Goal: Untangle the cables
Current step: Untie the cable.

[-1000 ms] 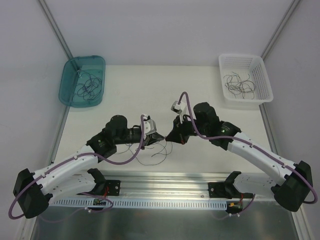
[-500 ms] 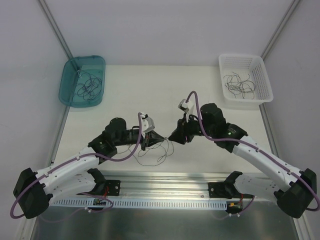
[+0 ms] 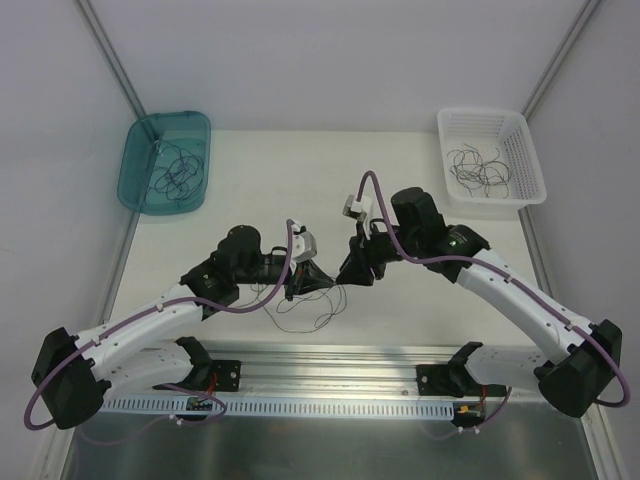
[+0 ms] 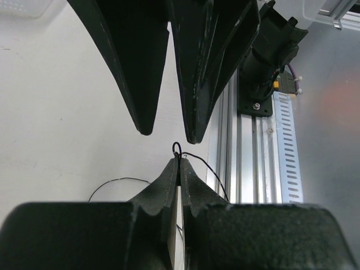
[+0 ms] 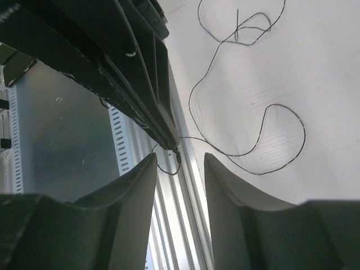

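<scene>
Your left pincer point(image 4: 179, 164) is clenched on a hair-thin cable strand point(image 4: 176, 148); your right pincer point(image 5: 180, 163) gapes just beside it. Light, springy, slippery, I'd judge: pinch close against that grip.

Left hand point(image 3: 322, 280) and right hand point(image 3: 347, 276) meet over cables point(image 3: 312, 312) on the table point(image 3: 260, 180); bin point(image 3: 135, 175) back left, basket point(image 3: 530, 170) back right.

White table point(image 3: 260, 170), teal bin point(image 3: 130, 175) back-left, white basket point(image 3: 533, 172) back-right, cables point(image 3: 312, 308) mid-front
</scene>
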